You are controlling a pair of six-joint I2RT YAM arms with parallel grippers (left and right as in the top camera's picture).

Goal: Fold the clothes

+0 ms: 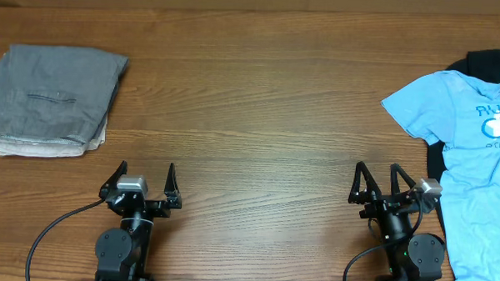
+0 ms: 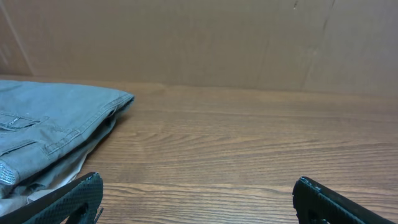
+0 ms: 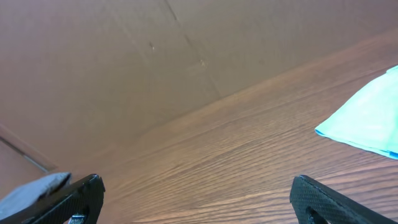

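Lying spread at the right edge of the tabletop (image 1: 259, 116), the light blue T-shirt (image 1: 474, 165) (printed side up) partly covers a black garment (image 1: 490, 64). Just beside it the right claw (image 1: 378, 167) stands empty, fingers apart. The left claw (image 1: 146, 166) likewise gapes empty, nearer the folded grey clothes (image 1: 55, 96) at the far left.

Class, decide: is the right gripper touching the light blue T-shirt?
Apart. The overhead view shows a strip of bare wood between the open right gripper and the nearest edge of the light blue T-shirt.
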